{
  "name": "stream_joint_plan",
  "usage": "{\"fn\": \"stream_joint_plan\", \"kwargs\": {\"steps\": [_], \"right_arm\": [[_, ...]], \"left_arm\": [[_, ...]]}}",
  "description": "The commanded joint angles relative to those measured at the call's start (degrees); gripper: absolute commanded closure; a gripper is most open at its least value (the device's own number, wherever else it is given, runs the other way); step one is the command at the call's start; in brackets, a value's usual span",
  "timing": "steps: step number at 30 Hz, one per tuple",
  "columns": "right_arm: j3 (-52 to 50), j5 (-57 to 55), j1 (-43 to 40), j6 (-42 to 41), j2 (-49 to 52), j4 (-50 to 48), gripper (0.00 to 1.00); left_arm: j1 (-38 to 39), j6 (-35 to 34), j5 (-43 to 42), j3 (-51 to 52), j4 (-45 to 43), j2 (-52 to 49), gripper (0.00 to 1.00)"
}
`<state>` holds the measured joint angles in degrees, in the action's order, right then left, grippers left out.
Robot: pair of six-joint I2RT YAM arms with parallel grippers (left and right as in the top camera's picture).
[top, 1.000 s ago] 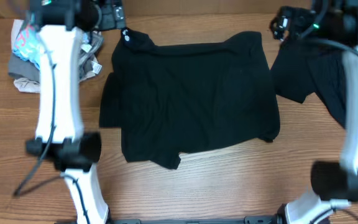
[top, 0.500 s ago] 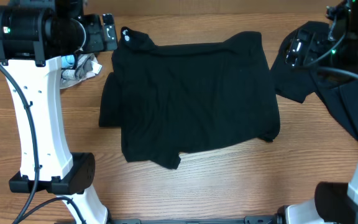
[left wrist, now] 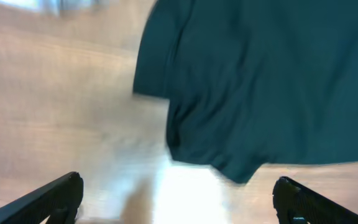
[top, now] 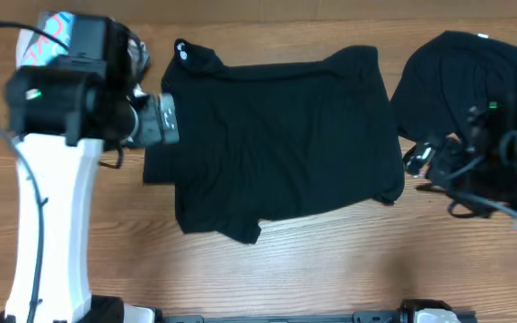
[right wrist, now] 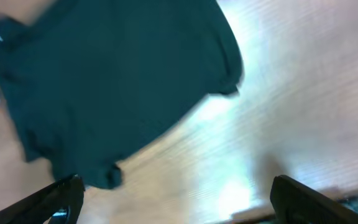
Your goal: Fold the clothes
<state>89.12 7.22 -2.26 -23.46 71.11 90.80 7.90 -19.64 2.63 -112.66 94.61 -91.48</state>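
A black short-sleeved shirt [top: 276, 135] lies spread flat in the middle of the table, with a small white logo [top: 182, 51] at its collar. It also shows in the left wrist view [left wrist: 260, 81] and the right wrist view [right wrist: 110, 81]. A second black shirt [top: 447, 81] lies crumpled at the back right. A light-blue printed, grey and beige bundle [top: 52, 27] lies at the back left, mostly hidden by the left arm. My left gripper [top: 162, 121] is open and empty over the shirt's left sleeve. My right gripper [top: 417, 164] is open and empty, just right of the shirt's right edge.
The wooden table [top: 330, 260] shows bare in front of the spread shirt. The white left arm [top: 52, 215] stands over the front left, the right arm [top: 510, 170] over the right edge.
Both arms have swung forward from the back of the table. The left gripper moved from the collar to the left sleeve. The right gripper moved off the crumpled shirt toward the spread shirt's right edge.
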Motion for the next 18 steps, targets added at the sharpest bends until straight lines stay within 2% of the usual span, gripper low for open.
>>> {"fn": "stream_joint_plan", "kwargs": {"steps": [1,5,8,11,12,14,18], "right_arm": [[-9.3,2.3,0.0,-0.1,0.2,-6.6,0.00],[-15.3,4.0,0.0,1.4,1.5,-12.3,0.00],[-17.8,4.9,0.0,2.8,2.2,-14.3,0.00],[-19.2,4.9,0.0,4.5,2.8,-16.0,0.00],[-19.4,5.0,0.0,4.6,2.8,-16.2,0.00],[-19.4,5.3,0.1,4.7,2.8,-16.2,0.04],[-19.4,7.3,3.1,5.5,2.9,-16.5,0.12]], "left_arm": [[0.3,-2.3,-1.1,14.6,-4.1,-1.4,0.00],[2.3,-2.9,-5.3,28.7,-9.9,-1.4,0.01],[4.9,-3.2,-5.8,35.5,-12.9,-1.4,0.04],[9.2,-5.1,-4.9,43.4,-20.2,-1.4,0.04],[10.1,-6.3,-5.2,47.0,-25.0,-1.4,0.04],[10.7,-7.7,-6.4,53.4,-32.7,-1.4,0.06],[10.7,-9.4,-7.2,57.9,-36.6,-1.4,0.15]]}}
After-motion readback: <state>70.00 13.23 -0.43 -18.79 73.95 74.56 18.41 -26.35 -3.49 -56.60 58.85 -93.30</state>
